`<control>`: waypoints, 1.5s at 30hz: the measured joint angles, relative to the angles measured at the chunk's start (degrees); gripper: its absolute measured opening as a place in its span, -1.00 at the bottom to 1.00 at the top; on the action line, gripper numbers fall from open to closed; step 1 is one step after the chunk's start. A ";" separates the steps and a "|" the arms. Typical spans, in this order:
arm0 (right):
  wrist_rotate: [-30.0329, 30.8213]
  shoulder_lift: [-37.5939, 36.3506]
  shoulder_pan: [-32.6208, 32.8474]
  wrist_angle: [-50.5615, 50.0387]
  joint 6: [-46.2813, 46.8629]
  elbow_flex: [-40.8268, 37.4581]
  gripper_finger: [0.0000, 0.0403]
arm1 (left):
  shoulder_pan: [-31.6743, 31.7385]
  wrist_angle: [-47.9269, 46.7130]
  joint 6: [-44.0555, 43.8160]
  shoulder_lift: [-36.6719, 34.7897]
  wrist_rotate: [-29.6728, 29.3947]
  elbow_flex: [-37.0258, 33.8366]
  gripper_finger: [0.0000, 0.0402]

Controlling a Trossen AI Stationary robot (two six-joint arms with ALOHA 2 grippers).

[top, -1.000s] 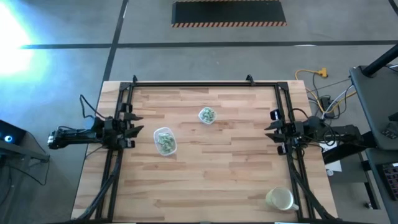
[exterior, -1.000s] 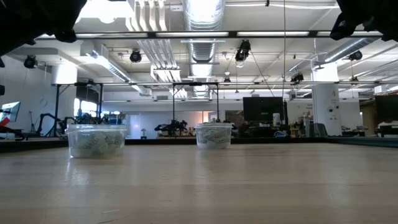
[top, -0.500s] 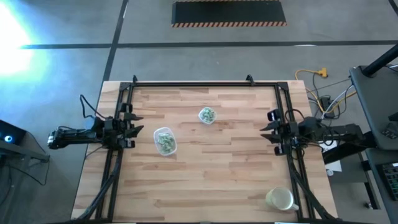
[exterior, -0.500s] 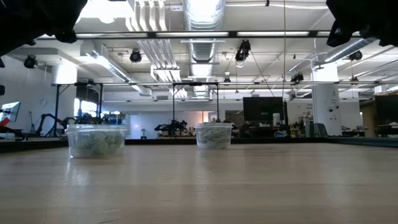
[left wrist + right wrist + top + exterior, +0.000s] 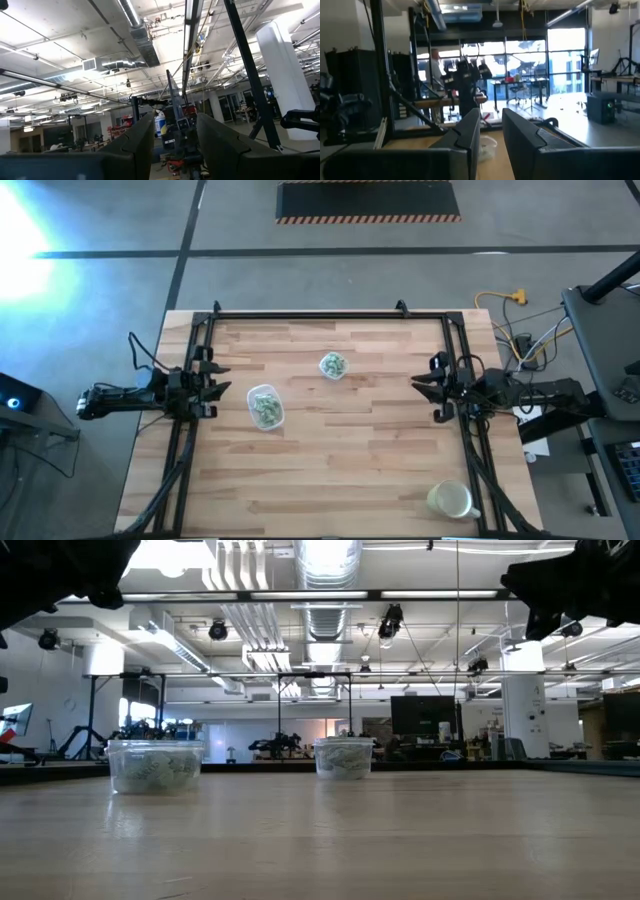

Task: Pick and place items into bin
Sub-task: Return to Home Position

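The items are small pale green-and-white wrapped pieces lying inside two clear containers on the wooden table. One container point(image 5: 265, 406) point(image 5: 155, 766) stands left of the middle, the other point(image 5: 332, 365) point(image 5: 343, 758) farther back near the middle. My left gripper point(image 5: 222, 385) point(image 5: 175, 125) hovers open at the table's left edge, pointing slightly upward. My right gripper point(image 5: 418, 387) point(image 5: 491, 117) hovers at the right edge, its fingers a narrow gap apart with nothing between them. Both are well clear of the containers.
A pale mug with a handle stands at the near right corner. A black frame point(image 5: 330, 313) runs along the table's far, left and right sides. Bare wood point(image 5: 340, 460) lies between the two grippers and toward the near edge.
My right gripper has turned and tipped lower, and its fingertips have come a little farther out over the table toward the left edge. The containers have stayed where they were.
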 joint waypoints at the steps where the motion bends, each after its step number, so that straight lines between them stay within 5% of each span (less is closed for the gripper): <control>1: -0.03 0.02 0.01 -0.55 0.06 0.00 -0.64 | 0.00 0.00 0.00 0.02 0.00 0.04 -0.34; 27: -1.23 0.00 0.02 -16.46 -5.23 0.02 -0.64 | 0.00 -0.07 0.02 0.50 0.02 0.04 -0.34; 45: 2.33 1.39 -0.03 -17.97 -8.55 0.02 -0.64 | -0.02 -0.17 0.07 0.54 0.02 0.04 -0.34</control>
